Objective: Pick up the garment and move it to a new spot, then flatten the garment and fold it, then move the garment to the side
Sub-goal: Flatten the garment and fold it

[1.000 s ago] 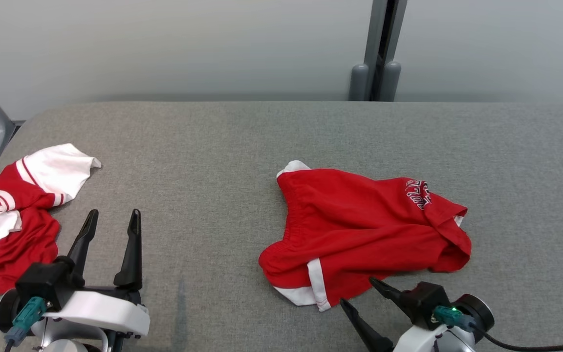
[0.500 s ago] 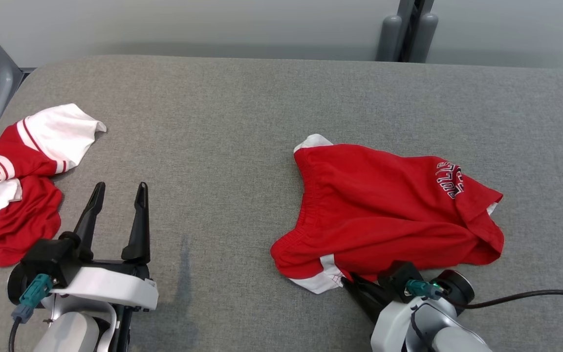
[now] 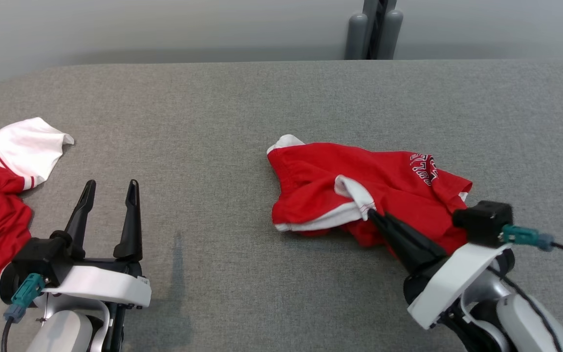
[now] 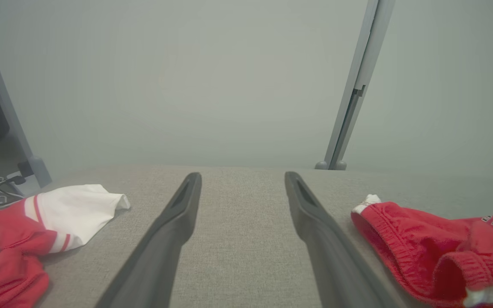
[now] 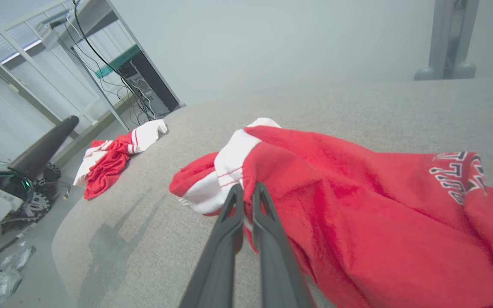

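Red shorts point(image 3: 311, 195) sit pinched by the hem between the clenched jaws of the right gripper point(image 3: 371, 212); the hem is already raised, so next comes letting go. The left gripper point(image 3: 110, 184) gapes empty.

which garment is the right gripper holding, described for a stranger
On the grey table, look right of centre, where the right gripper pinches a white-trimmed hem. Those red shorts carry lettering near one end; the red-and-white garment at the left edge shows broad white panels.

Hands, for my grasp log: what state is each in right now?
Left hand: open, holding nothing.
Right hand: closed on the red shorts, at the white-trimmed hem.
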